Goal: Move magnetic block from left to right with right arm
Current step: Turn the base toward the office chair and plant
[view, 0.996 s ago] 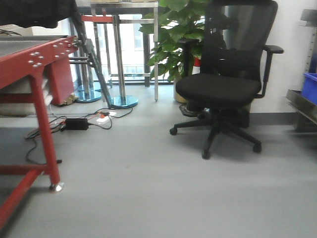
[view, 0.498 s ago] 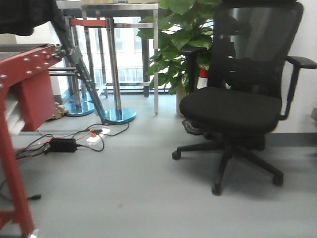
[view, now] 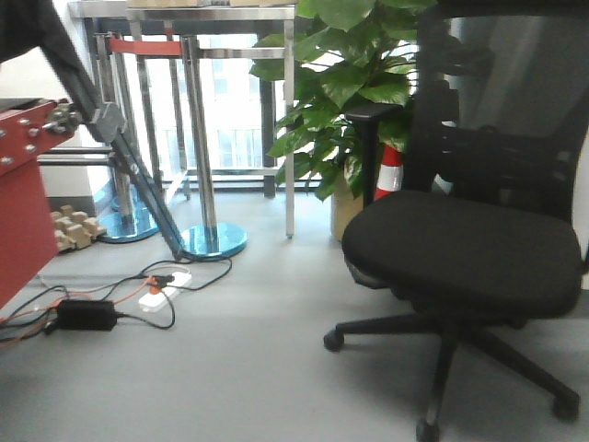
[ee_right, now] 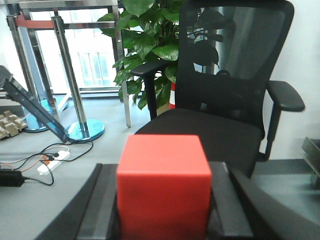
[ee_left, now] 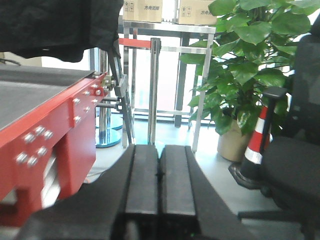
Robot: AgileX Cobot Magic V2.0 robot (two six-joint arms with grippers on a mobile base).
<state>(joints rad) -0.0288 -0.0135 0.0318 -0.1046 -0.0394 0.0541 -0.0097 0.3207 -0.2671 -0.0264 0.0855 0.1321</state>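
In the right wrist view the magnetic block (ee_right: 163,185), a plain red cube, sits clamped between the two black fingers of my right gripper (ee_right: 163,200), which is shut on it. It is held in the air, facing a black office chair. In the left wrist view my left gripper (ee_left: 160,172) is shut with its two black pads pressed together and nothing between them. Neither gripper shows in the front view.
A black office chair (view: 479,239) stands on the right with a potted plant (view: 340,101) behind it. A red metal frame (ee_left: 45,120) is on the left. Steel posts (view: 202,138), cables and a power strip (view: 156,290) lie on the grey floor.
The front view has drawn closer: the chair and plant loom larger, and the red frame has slid almost out at the left edge.
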